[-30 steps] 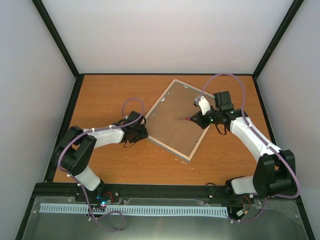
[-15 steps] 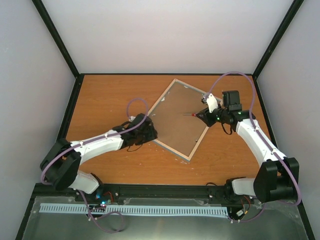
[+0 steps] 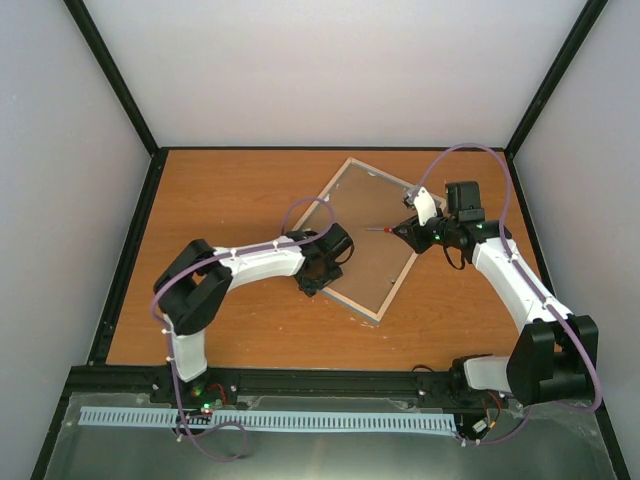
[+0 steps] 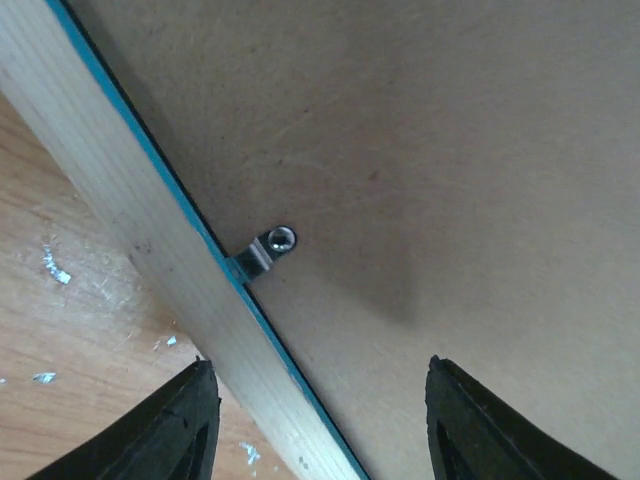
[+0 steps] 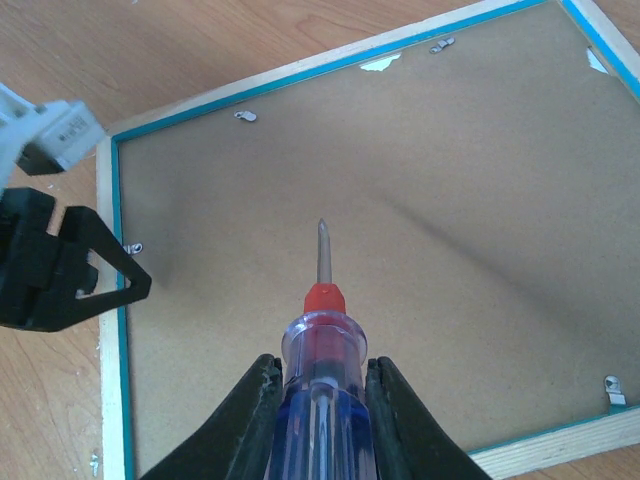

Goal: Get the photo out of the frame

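Note:
The frame [image 3: 400, 287] lies face down on the table, pale wood rim up, with its brown backing board [image 3: 365, 225] showing. The photo is hidden under that board. My left gripper [image 4: 320, 365] hangs open over the frame's lower-left rim [image 4: 130, 210], one finger on each side of it. A small metal tab [image 4: 268, 250] sits just ahead. In the top view that left gripper [image 3: 325, 278] is at the same edge. My right gripper [image 5: 320, 362] is shut on a screwdriver [image 5: 325, 300] with a clear blue handle. The tip points over the backing board [image 5: 400, 250] without touching it.
More metal tabs [image 5: 245, 116] hold the board along the other rims, one at the far side [image 5: 440, 45] and one at the right [image 5: 615, 390]. White flecks lie on the orange table [image 4: 50, 265] beside the frame. Black posts and grey walls enclose the table.
My left arm has swung right from the frame's left corner onto the frame's lower-left rim, its jaws wider apart. The right gripper rose slightly toward the upper right, then held still with the screwdriver.

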Robot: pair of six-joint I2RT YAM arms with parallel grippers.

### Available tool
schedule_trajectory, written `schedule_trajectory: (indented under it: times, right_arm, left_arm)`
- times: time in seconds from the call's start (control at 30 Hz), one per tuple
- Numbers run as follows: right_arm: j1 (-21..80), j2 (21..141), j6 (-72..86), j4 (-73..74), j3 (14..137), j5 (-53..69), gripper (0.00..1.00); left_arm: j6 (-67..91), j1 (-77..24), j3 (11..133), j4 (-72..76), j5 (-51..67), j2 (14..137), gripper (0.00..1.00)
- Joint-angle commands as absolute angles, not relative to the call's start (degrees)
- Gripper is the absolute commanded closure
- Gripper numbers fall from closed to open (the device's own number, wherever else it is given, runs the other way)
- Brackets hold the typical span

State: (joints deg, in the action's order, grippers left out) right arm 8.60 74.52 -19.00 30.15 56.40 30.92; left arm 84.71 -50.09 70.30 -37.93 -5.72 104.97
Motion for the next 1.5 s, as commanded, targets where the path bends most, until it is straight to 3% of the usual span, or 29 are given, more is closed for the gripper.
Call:
schedule_trajectory:
  times: [0.0,0.13,0.43,0.63,1.07,1.47]
  right_arm:
    - [7.9,73.6,-18.8,28.9,55.9,32.3,0.97]
    - [7.9,74.1,-19.1,29.1,56.0,32.8,0.97]
    - [7.7,73.8,-19.2,29.2,56.1,32.8,0.97]
    - [7.3,73.4,-19.2,29.2,55.9,33.0,0.97]
    - [6.9,74.1,-19.3,29.7,56.0,34.7,0.97]
    - [6.9,75.3,-19.5,29.9,55.9,36.6,0.97]
  left_arm:
    - [89.5,-50.4,74.7,-43.2,-4.7,108.6,0.44]
    - [89.7,-50.4,75.3,-42.4,-5.1,110.5,0.47]
    - [87.8,-50.0,74.5,-42.2,-6.6,111.0,0.76]
    - [79.3,-46.9,66.3,-37.5,-6.1,107.4,0.92]
    - [47.7,-43.4,49.4,-26.1,2.3,96.7,0.97]
    - [36.0,-41.7,45.7,-24.7,1.1,92.8,0.99]
